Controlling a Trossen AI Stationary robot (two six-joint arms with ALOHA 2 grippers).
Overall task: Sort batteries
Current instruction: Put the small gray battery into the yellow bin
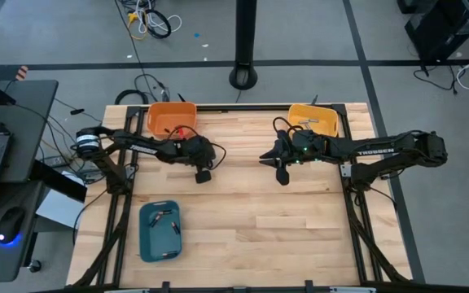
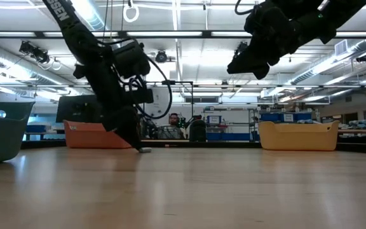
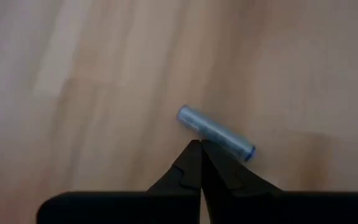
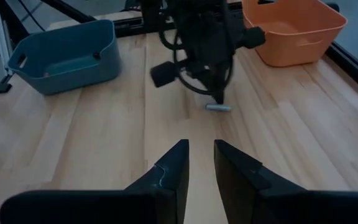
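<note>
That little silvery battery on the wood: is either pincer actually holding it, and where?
No. The left pincer is shut with its tips beside the battery, which lies loose on the table. The right pincer hangs empty above the table.

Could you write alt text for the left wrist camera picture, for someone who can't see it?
A small silvery-blue battery lies on its side on the pale wooden table, just beyond the left gripper. Its two dark fingers are shut together, tips right beside the battery and not holding it.
</note>
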